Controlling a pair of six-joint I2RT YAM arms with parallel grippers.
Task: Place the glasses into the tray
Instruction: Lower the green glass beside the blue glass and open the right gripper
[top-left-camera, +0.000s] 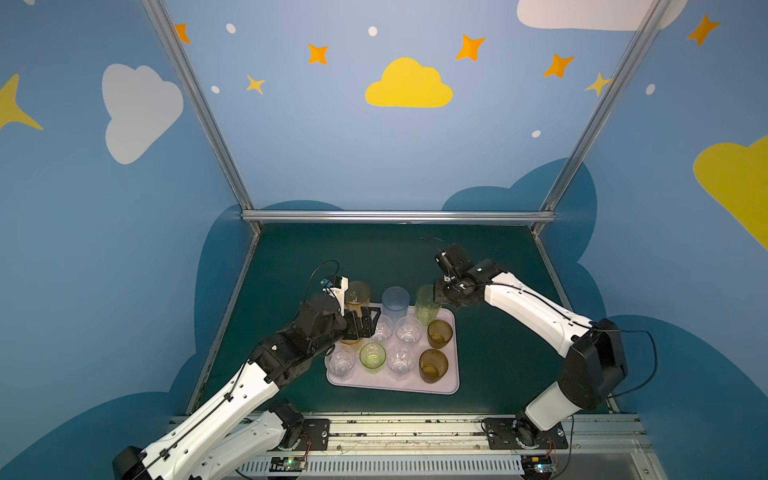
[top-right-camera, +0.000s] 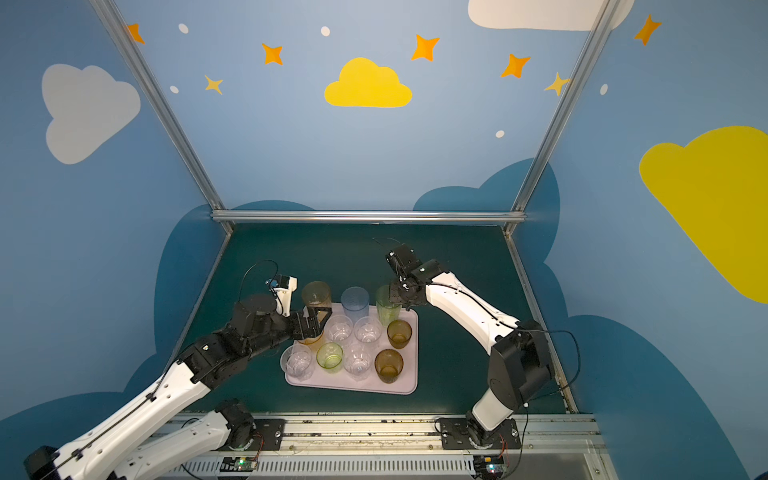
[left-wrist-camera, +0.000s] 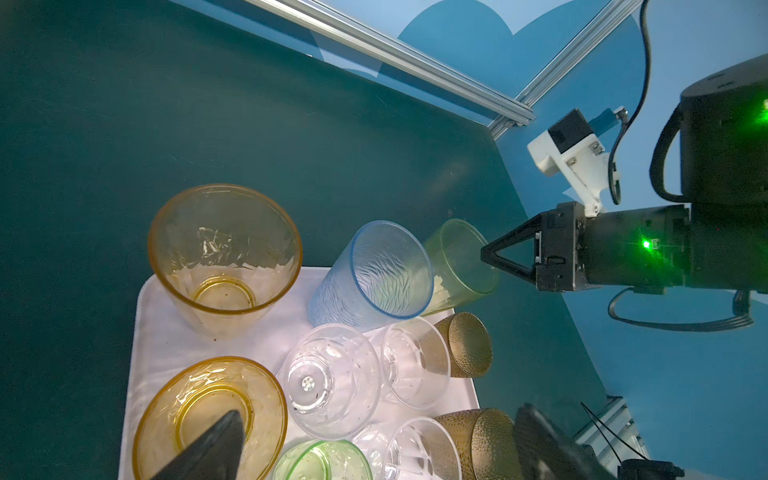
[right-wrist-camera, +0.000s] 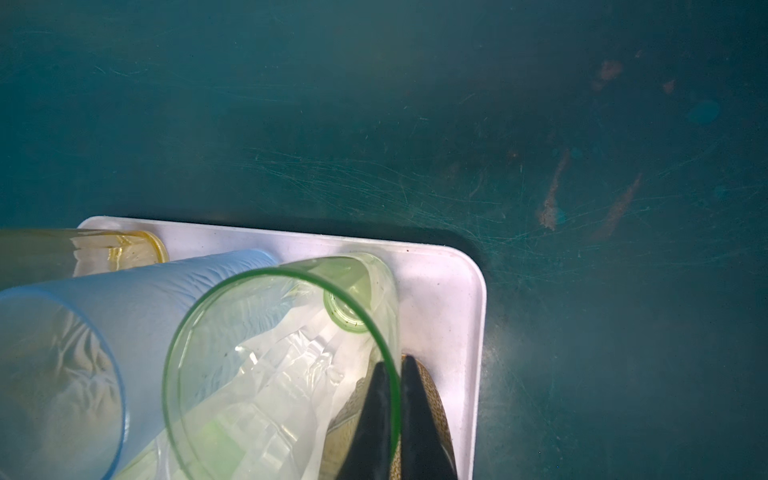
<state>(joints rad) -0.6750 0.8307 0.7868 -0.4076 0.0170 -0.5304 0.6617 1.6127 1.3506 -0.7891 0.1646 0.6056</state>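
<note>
The right gripper (right-wrist-camera: 394, 362) pinches the rim wall of the tall translucent green tumbler (right-wrist-camera: 282, 316), upright directly beneath it, its base seemingly seated in a corner of the pale lilac rectangular tray (right-wrist-camera: 453, 286). The left gripper (top-left-camera: 368, 323), spread empty, is farther off.

Dim bluish light; glare whitens the tray (right-wrist-camera: 440, 291)

The blue glass (left-wrist-camera: 374, 274) looks frosted and rippled, the brown glass (left-wrist-camera: 469, 345) pebbled, the tray (right-wrist-camera: 449, 291) smooth, the table (right-wrist-camera: 415, 145) scratched.

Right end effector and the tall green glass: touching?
Touching. The right wrist view shows the right end effector shut on the rim of the tall green glass, one finger inside, one outside.
</note>
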